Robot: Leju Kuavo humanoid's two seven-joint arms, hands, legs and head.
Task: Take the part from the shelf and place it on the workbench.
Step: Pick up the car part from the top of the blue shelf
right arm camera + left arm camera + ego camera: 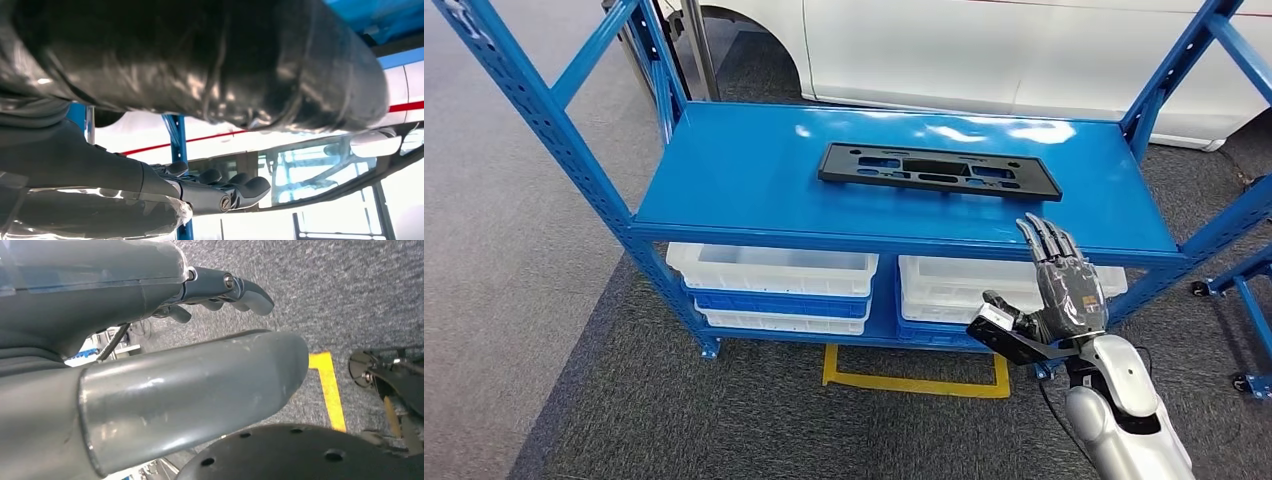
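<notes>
A long flat black part (939, 171) with several cut-outs lies across the middle of the blue shelf's top board (724, 190). My right hand (1064, 285) is raised in front of the shelf's front edge, near its right end. Its fingers point forward and it holds nothing. It is short of the part and to the right of it. The right wrist view has the same hand (220, 192) with its fingers stretched out and apart from the thumb. My left hand (220, 290) hangs over the grey floor, fingers loosely extended and holding nothing.
White bins (774, 270) sit stacked on the lower level under the top board. A white car (1024, 50) stands close behind the shelf. Yellow tape (914, 382) marks the grey carpet in front. A second blue frame on castors (1244, 290) stands at the right.
</notes>
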